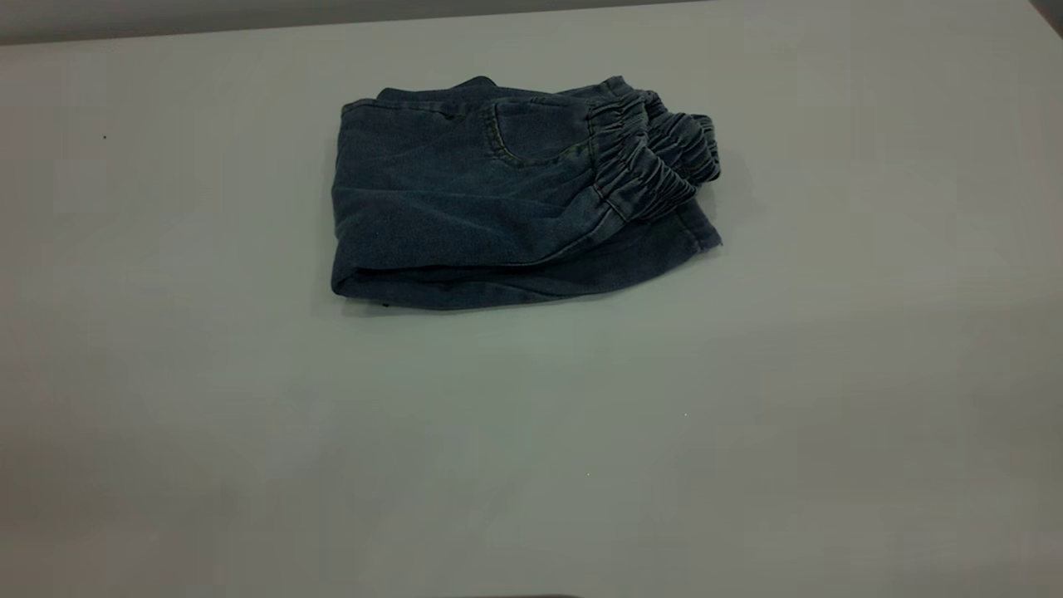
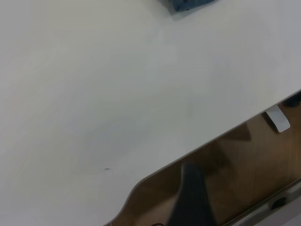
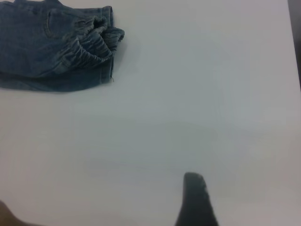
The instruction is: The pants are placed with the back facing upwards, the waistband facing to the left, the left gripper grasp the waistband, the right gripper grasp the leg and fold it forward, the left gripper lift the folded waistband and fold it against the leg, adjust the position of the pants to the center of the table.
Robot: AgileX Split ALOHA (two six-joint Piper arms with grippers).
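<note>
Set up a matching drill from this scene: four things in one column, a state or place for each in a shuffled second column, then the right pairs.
Things
1. pants
2. waistband
3. table
4. pocket

States or places
A. white and flat, bearing the garment
B. gathered in ruffles at the bundle's right end in the exterior view
C. folded into a compact denim bundle
D. stitched curved opening, on the top layer

Pairs: 1-C, 2-B, 3-A, 4-D
</note>
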